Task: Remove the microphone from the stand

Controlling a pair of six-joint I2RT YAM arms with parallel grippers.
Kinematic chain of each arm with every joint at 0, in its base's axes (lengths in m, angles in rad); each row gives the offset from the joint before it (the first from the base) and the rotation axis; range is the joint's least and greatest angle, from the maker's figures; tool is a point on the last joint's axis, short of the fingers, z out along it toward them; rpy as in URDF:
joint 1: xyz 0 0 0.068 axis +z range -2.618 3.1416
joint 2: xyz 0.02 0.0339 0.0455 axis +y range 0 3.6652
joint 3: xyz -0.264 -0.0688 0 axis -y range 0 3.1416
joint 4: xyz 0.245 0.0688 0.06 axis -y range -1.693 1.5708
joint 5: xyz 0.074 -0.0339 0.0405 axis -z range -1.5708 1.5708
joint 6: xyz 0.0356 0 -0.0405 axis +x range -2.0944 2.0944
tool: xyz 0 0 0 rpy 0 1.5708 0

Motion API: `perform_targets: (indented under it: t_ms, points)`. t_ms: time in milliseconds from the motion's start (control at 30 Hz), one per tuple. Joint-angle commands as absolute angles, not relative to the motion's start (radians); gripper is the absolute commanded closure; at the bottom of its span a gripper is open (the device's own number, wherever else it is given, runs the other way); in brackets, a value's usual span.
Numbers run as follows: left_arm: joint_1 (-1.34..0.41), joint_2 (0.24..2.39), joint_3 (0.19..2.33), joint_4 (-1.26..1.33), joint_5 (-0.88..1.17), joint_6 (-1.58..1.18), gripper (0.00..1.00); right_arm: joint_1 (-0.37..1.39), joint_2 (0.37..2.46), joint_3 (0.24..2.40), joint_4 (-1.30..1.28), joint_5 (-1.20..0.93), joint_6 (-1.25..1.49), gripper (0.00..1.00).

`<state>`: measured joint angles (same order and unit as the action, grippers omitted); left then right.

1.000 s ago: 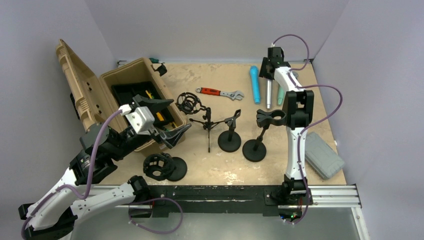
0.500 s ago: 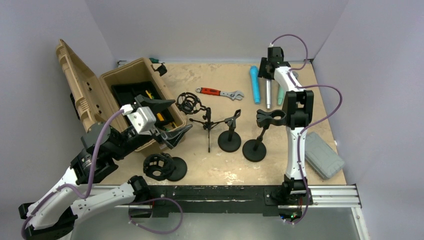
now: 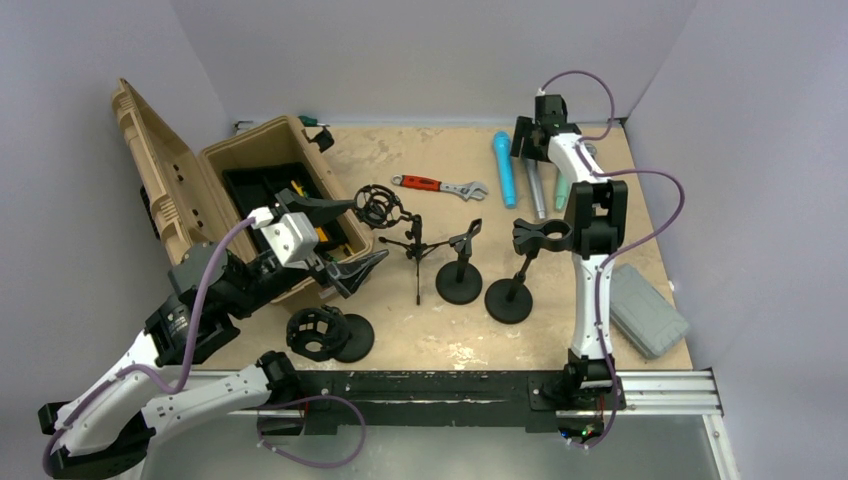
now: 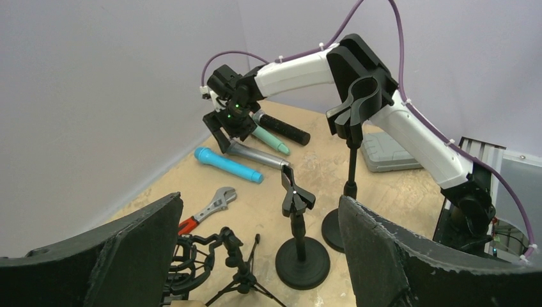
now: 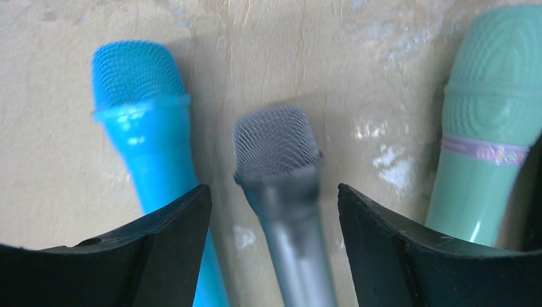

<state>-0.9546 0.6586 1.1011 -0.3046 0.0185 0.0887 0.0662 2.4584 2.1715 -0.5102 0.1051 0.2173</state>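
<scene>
The right gripper [image 5: 273, 192] hangs open over the grey microphone [image 5: 276, 144], which lies on the bench [image 3: 440, 335] between a blue mic [image 5: 144, 109] and a green mic [image 5: 486, 128], clear of both fingers. Its handle is blurred and cut off at the frame's bottom edge, and the blue mic's handle slips behind one finger. From above, the arm hides most of the green mic. The stand [image 3: 508, 300] beside the right arm holds nothing in its clip. The left gripper [image 4: 259, 204] gapes open beside the case [image 3: 215, 170], empty.
</scene>
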Motion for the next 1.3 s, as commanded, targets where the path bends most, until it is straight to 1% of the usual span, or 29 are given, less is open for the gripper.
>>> perform_targets:
  t_ms: [0,233,300,433,533,667,767,833,900,1100,1267]
  points:
    - [-0.965,0.667,1.103,-0.281,0.024,0.071,0.11,0.072,2.179,2.064,-0.488,0.072,0.256,0.29]
    - [-0.974,0.661,1.106,-0.281,0.036,0.055,0.11,0.070,1.799,1.697,-0.417,0.061,0.401,0.26]
    - [-0.980,0.656,1.107,-0.279,0.040,0.052,0.11,0.070,1.680,1.571,-0.386,0.021,0.433,0.26]
    - [-0.987,0.654,1.108,-0.279,0.045,0.048,0.11,0.069,1.391,1.303,-0.274,-0.054,0.484,0.26]
    - [-0.989,0.659,1.107,-0.279,0.049,0.044,0.11,0.070,1.161,1.176,-0.252,-0.103,0.489,0.26]
    - [-0.989,0.664,1.108,-0.276,0.060,0.034,0.11,0.070,0.936,1.149,-0.296,-0.079,0.457,0.26]
    - [-0.991,0.666,1.107,-0.276,0.067,0.028,0.11,0.069,0.817,1.174,-0.384,0.012,0.428,0.25]
    - [-0.991,0.666,1.107,-0.275,0.069,0.025,0.11,0.070,0.758,1.180,-0.437,0.021,0.426,0.25]
    - [-0.991,0.666,1.106,-0.273,0.070,0.024,0.11,0.070,0.709,1.162,-0.478,-0.017,0.443,0.25]
    - [-0.993,0.681,1.106,-0.272,0.076,0.020,0.12,0.070,0.610,1.098,-0.542,-0.248,0.475,0.23]
    - [-0.996,0.686,1.109,-0.275,0.090,-0.004,0.12,0.069,0.586,1.086,-0.582,-0.299,0.483,0.20]
